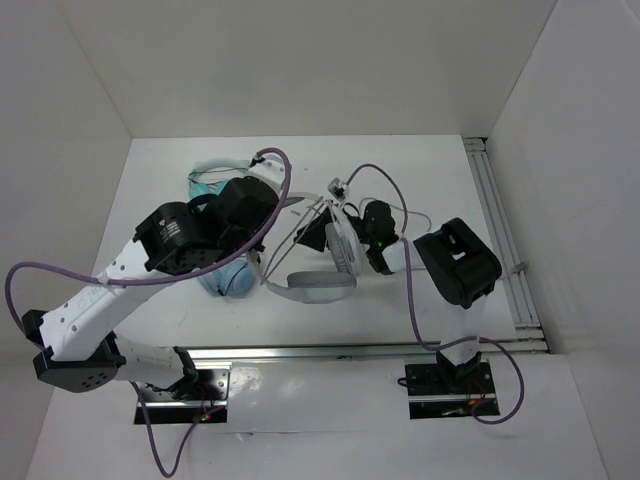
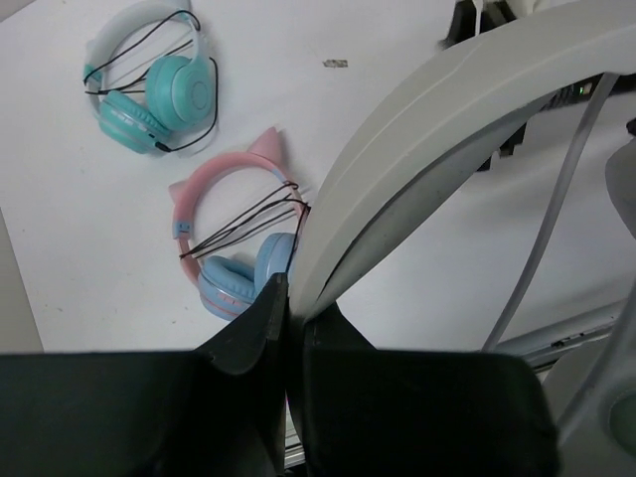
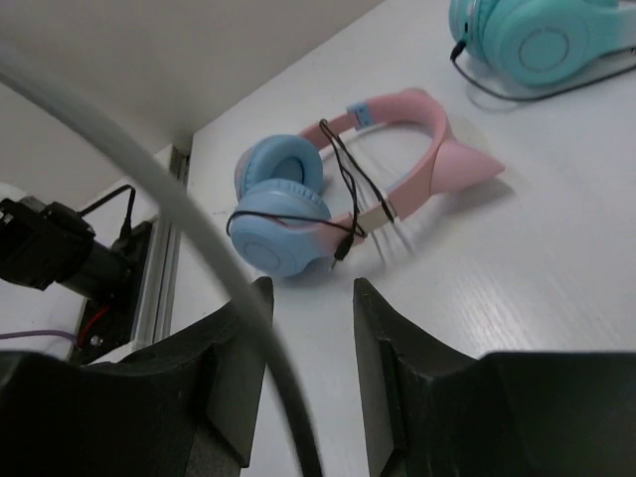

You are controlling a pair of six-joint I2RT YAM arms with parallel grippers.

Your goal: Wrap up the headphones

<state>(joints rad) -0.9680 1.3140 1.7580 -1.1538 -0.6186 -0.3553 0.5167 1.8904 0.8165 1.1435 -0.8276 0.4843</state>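
Observation:
The light grey-white headphones hang raised above the table mid-scene. My left gripper points slantwise and is shut on their wide headband; in the left wrist view the jaws pinch the band's lower end. Their thin grey cable runs from the band across toward the ear-cup side. My right gripper is open beside an ear cup. In the right wrist view the gripper is empty, and a blurred grey cable crosses in front of its left finger.
A pink-banded pair with blue ear cups lies under the left gripper and also shows in the right wrist view. A teal pair lies farther back left. A metal rail runs along the table's right side, another along the near edge.

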